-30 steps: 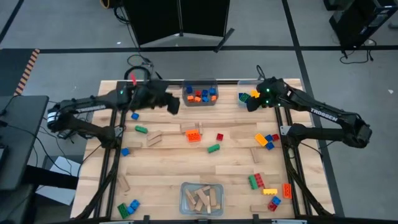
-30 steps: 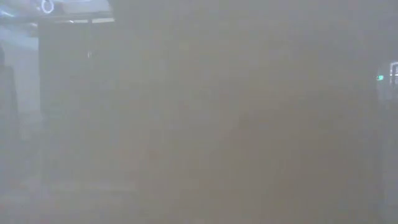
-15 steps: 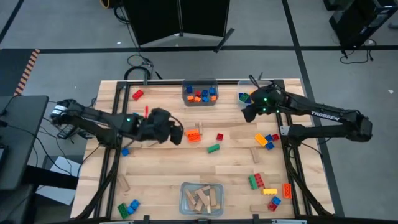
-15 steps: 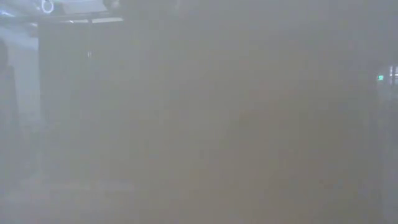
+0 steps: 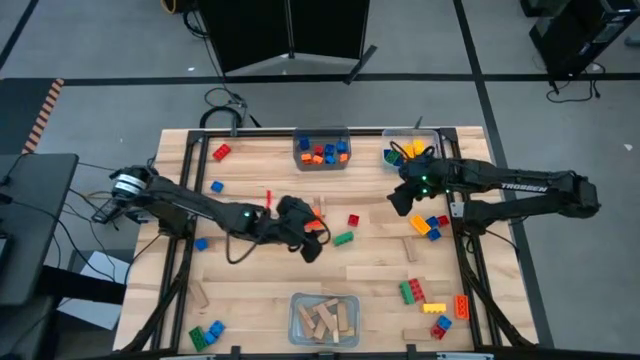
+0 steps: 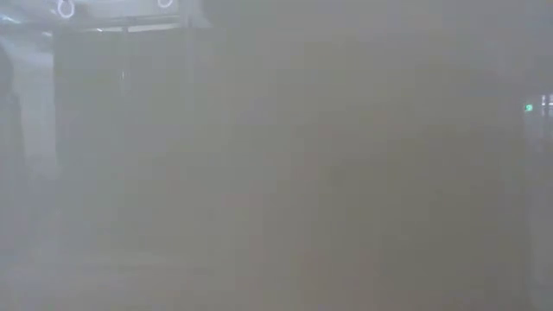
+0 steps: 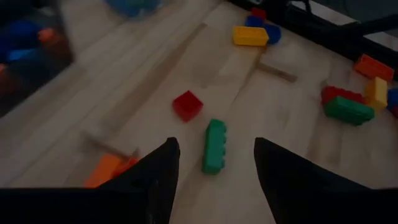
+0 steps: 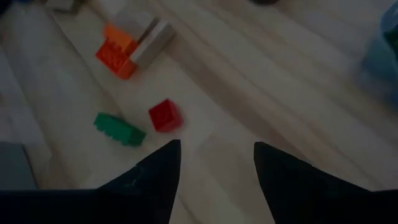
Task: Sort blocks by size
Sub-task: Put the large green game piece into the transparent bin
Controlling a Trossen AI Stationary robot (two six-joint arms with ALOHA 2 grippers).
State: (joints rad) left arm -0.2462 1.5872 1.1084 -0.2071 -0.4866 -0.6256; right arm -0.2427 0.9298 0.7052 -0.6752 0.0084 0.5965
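High view: sorting part done. Near desk (image 5: 262, 280) edge, wood-block bin (image 5: 324, 319); mid-desk, left pincer (image 5: 312, 243), spread and empty, beside green brick (image 5: 344, 238); right pincer (image 5: 397, 198) likewise spread, empty; beyond, brick bin (image 5: 321, 152). Many blocks remain loose.

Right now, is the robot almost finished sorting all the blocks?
Not nearly. Some are sorted: wooden blocks fill the near bin and small bricks sit in the far bin. The left pincer is open and empty, hovering by the green brick and the small red brick; the right pincer is open and empty too. Lots of bricks lie loose on the table.
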